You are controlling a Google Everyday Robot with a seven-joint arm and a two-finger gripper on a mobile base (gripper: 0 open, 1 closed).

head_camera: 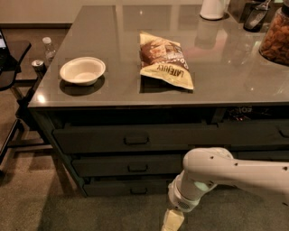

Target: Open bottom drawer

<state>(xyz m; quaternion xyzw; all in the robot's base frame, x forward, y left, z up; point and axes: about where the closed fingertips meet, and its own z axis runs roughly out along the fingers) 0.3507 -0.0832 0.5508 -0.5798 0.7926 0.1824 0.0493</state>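
Observation:
The bottom drawer (122, 187) is the slim dark grey front lowest in the left three-drawer stack, with a small centre handle (138, 191). It looks shut, flush with the fronts above. My white arm (226, 173) reaches in from the right, low in front of the stack. My gripper (171, 222) hangs from the wrist at the bottom edge of the view, below and to the right of the handle, a short way from the drawer front. Its tips are cut off by the frame.
A grey counter (135, 90) carries a white bowl (82, 70), a chip bag (165, 59), a white jug (213, 9) and a snack jar (275, 40). A small table, a bottle (48, 48) and a can (38, 66) stand left. Carpet lies below.

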